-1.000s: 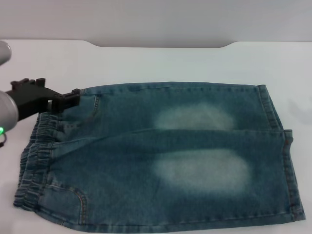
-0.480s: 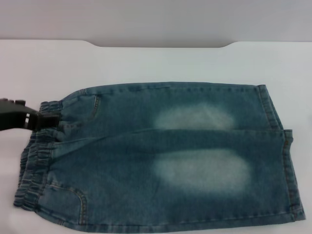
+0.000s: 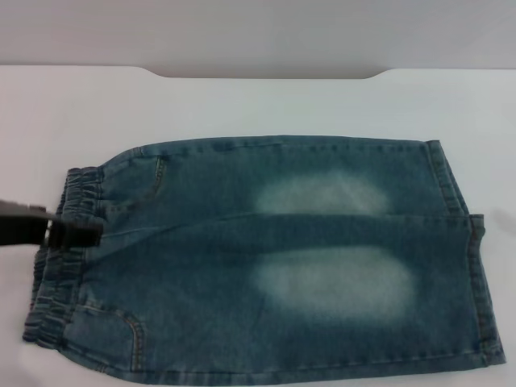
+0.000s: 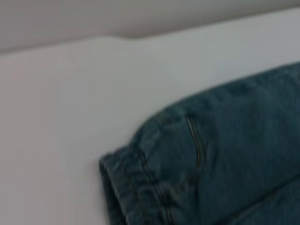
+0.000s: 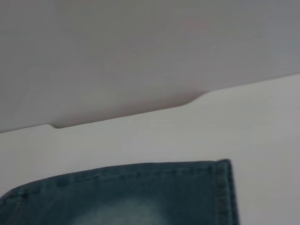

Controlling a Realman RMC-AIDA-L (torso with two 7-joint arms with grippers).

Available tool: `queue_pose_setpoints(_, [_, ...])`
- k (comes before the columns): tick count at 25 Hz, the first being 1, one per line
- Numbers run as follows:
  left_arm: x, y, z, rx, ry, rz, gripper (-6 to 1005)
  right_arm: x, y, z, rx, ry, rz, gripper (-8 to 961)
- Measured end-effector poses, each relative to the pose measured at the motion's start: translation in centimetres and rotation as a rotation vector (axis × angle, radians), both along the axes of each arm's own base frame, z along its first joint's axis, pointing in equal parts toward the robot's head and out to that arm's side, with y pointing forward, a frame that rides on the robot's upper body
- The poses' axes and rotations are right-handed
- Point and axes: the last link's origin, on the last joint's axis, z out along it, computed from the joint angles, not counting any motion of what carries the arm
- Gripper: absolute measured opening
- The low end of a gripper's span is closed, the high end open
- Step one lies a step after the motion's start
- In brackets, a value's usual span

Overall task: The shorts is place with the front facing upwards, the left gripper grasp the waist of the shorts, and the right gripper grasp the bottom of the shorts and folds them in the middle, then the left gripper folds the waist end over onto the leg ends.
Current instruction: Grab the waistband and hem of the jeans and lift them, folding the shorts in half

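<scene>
The blue denim shorts (image 3: pixel 266 258) lie flat on the white table with two pale faded patches facing up. Their gathered waist (image 3: pixel 60 270) is at the left. The bottom of the shorts, the two hemmed leg ends (image 3: pixel 476 274), lies at the right. My left gripper (image 3: pixel 76 234) reaches in from the left edge as a dark claw over the waistband; whether it holds cloth does not show. The left wrist view shows the far waist corner (image 4: pixel 136 183). The far leg hem corner (image 5: pixel 222 187) appears in the right wrist view. My right gripper is out of view.
The white table (image 3: pixel 258 105) stretches behind the shorts to a back edge with a shallow notch (image 3: pixel 266 75). The shorts' near hem lies almost at the bottom of the head view.
My left gripper has drawn back toward the left edge and come nearer along the waistband, from the far waist corner to about its middle. The shorts have not moved.
</scene>
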Motion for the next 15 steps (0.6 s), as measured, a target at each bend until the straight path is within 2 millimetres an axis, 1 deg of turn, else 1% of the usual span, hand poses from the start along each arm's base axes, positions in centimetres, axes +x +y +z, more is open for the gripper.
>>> queue_pose_setpoints(7, [-0.6,-1.1,-0.3,-0.055,0.016,0.107,840,1.5,-0.7,1.7,0.056,-0.048,-0.065,650])
queue_pose_setpoints(15, [-0.9,-1.9,-1.1,-0.121,0.096,0.197,840,1.5,-0.5,1.5,0.049,-0.053,-0.051,651])
